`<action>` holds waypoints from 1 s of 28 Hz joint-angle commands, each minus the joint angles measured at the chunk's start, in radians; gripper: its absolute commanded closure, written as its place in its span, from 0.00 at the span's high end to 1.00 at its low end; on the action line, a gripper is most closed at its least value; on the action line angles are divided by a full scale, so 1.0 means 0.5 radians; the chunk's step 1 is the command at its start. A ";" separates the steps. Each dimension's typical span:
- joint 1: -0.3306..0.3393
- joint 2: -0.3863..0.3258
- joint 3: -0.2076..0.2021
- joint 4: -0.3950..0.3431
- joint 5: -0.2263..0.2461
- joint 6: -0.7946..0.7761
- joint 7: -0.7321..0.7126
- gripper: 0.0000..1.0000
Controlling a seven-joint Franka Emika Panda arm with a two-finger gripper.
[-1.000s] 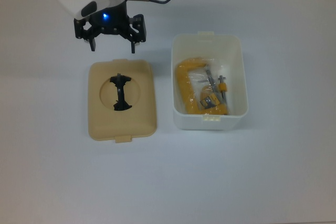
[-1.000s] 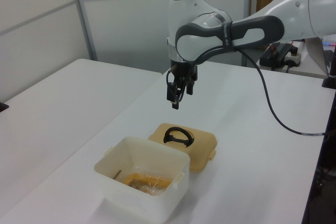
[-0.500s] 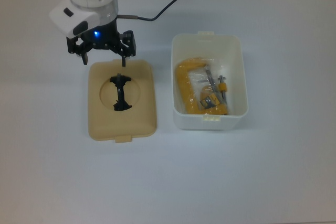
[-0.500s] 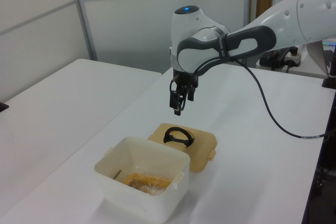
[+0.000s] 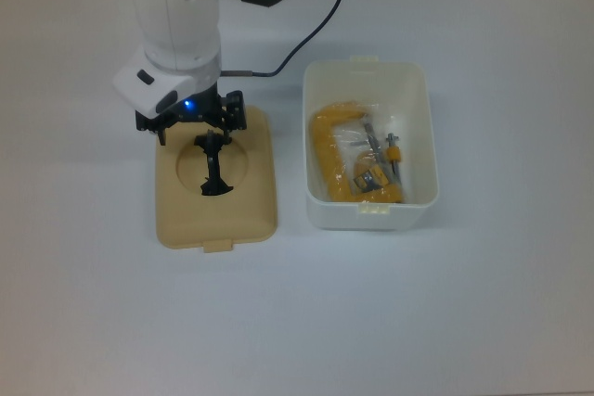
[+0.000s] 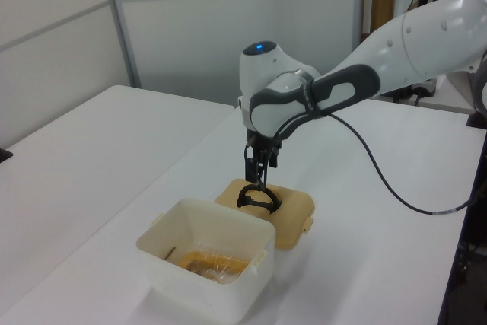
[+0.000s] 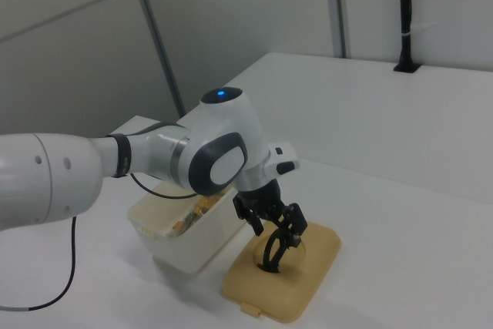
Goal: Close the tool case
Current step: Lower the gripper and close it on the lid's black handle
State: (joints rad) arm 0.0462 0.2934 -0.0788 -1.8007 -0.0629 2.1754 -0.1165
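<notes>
Hand [image 5: 192, 134] down from above tabletop onto lid [image 5: 216, 215] handle [image 5: 213, 166] | fingers wide, nothing held | tub [image 5: 369, 215] still open, grasp next

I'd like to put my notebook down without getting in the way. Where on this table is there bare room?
In the top view, the table is bare along its whole lower stretch, below the tan lid and the white tub, and also at the top view's far right. It is crowded around the lid, where the pincer hangs over the black handle.

White table [image 6: 91, 150], pale panelled walls [image 6: 228, 28] — perhaps an office.
</notes>
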 commanded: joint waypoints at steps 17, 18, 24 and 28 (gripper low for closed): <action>0.079 -0.025 -0.005 -0.102 -0.015 0.052 0.021 0.91; 0.079 -0.022 -0.002 -0.099 -0.012 0.052 0.018 0.88; 0.064 -0.013 -0.002 -0.083 -0.006 0.058 -0.009 0.75; 0.055 0.036 -0.002 -0.037 0.000 0.079 -0.043 0.54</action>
State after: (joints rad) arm 0.0756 0.3006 -0.0755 -1.8226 -0.0633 2.1800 -0.1158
